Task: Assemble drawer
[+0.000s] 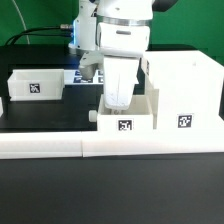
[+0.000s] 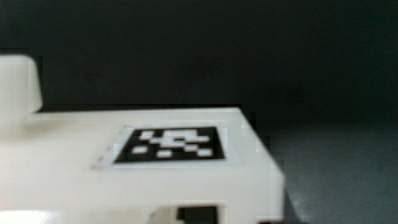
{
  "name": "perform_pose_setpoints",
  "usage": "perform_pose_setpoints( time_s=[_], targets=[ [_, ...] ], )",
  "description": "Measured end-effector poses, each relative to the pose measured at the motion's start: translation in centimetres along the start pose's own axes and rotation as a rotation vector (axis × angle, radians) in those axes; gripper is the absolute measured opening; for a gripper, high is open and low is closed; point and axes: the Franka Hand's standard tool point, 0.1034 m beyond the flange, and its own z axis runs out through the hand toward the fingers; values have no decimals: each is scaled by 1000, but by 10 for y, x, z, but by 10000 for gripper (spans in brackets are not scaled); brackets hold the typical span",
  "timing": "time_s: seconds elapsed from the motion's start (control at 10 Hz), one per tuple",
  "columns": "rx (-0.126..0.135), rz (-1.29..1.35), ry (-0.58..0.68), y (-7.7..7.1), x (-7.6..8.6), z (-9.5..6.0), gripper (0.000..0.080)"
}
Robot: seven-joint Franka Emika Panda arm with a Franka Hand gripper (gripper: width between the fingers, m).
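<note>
The tall white drawer case (image 1: 186, 92) stands at the exterior view's right with a square tag on its front. A small open-top tray (image 1: 126, 121) with a tag stands right beside it, against the front rail. My gripper (image 1: 115, 103) reaches down into this tray from above; its fingertips are hidden by the tray walls, so I cannot tell their state. A second tagged tray (image 1: 34, 84) stands apart at the exterior view's left. The wrist view's lower left is filled by a blurred white drawer part (image 2: 107, 170) bearing a tag (image 2: 175, 143); no fingers show clearly there.
A long low white border rail (image 1: 60, 147) runs along the front of the black table. The marker board (image 1: 78, 77) lies behind the arm, partly hidden. A rounded white shape (image 2: 15, 85) sits at the wrist view's edge.
</note>
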Motion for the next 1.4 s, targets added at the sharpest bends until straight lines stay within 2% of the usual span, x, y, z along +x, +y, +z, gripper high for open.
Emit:
perform_pose_setpoints(
  time_s=[0.1, 0.6, 1.2, 1.4],
  targets=[
    [12, -7, -5, -1, 1, 0, 42],
    [13, -1, -6, 0, -2, 0, 42],
    [-7, -52, -19, 2, -3, -1, 42],
    [-6, -52, -20, 2, -3, 0, 42]
  ],
)
